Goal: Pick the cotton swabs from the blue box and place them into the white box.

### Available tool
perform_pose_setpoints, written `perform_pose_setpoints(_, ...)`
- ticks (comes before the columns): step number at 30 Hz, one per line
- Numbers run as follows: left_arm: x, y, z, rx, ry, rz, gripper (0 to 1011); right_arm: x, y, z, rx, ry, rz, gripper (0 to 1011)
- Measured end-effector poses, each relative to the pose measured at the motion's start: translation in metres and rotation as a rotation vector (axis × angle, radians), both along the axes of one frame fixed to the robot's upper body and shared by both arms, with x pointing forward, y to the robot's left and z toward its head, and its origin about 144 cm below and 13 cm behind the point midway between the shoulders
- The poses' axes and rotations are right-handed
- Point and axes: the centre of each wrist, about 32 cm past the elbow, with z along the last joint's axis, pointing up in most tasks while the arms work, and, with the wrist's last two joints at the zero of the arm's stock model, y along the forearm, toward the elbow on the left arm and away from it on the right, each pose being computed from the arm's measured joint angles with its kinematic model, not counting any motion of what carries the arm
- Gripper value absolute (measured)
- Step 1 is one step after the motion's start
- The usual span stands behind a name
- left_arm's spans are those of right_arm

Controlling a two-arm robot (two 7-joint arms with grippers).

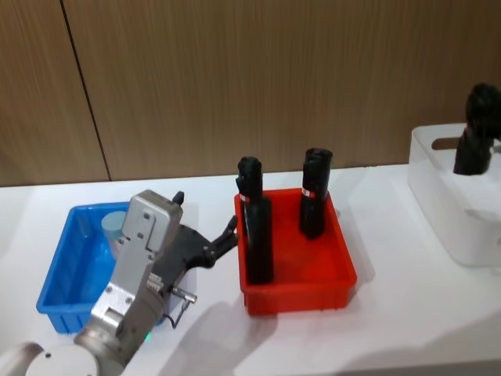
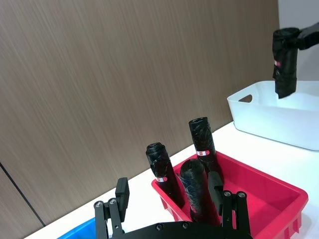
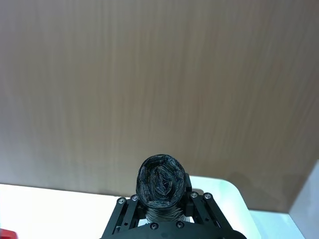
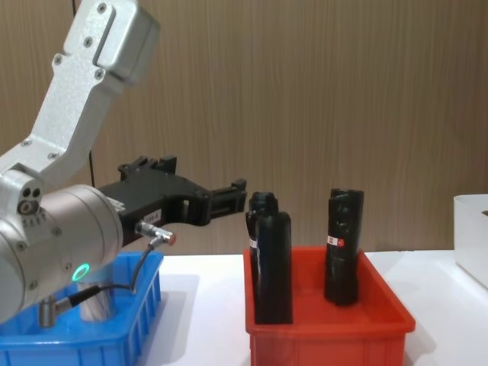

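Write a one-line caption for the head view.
Left tool open between blue box and red bin; right tool holds black tube over white box.

A bright red shallow plastic bin (image 1: pixel 296 291) sits at the centre of the head view on a white tabletop (image 1: pixel 391 329). Three tall black cylinders with red-white labels stand upright in it: two at its left (image 1: pixel 258 235), one at the back right (image 1: pixel 315 196). A brown wood-grain wall panel (image 1: pixel 250 78) fills the upper frame.

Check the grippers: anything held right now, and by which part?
The right gripper holds a black tube over the white box, gripped partway down with the top sticking out. The left gripper is open and holds nothing, above the table between the blue box and the red bin.
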Motion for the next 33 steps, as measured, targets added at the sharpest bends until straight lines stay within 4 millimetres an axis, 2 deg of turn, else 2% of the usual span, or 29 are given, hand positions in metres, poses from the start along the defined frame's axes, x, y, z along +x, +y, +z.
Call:
perform_pose_setpoints(16, 0.000, 0.000, 0.000, 0.000, 0.000, 0.000, 1004, 0.022, -0.018, -0.029, 0.004, 0.094, -0.072, 381)
perform_pose_setpoints(20, 0.000, 0.000, 0.000, 0.000, 0.000, 0.000, 1004, 0.025, -0.020, -0.033, 0.008, 0.108, -0.082, 473)
perform_pose_setpoints(21, 0.000, 0.000, 0.000, 0.000, 0.000, 0.000, 1004, 0.025, -0.021, -0.034, 0.008, 0.110, -0.083, 539)
perform_pose_setpoints(25, 0.000, 0.000, 0.000, 0.000, 0.000, 0.000, 1004, 0.026, -0.022, -0.036, 0.011, 0.114, -0.087, 640)
perform_pose_setpoints(27, 0.000, 0.000, 0.000, 0.000, 0.000, 0.000, 1004, 0.026, -0.023, -0.037, 0.013, 0.115, -0.089, 736)
perform_pose_setpoints(28, 0.000, 0.000, 0.000, 0.000, 0.000, 0.000, 1004, 0.026, -0.023, -0.037, 0.013, 0.114, -0.090, 736)
perform_pose_setpoints(30, 0.000, 0.000, 0.000, 0.000, 0.000, 0.000, 1004, 0.026, -0.023, -0.037, 0.014, 0.113, -0.089, 832)
perform_pose_setpoints(33, 0.000, 0.000, 0.000, 0.000, 0.000, 0.000, 1004, 0.025, -0.024, -0.038, 0.018, 0.111, -0.088, 882)
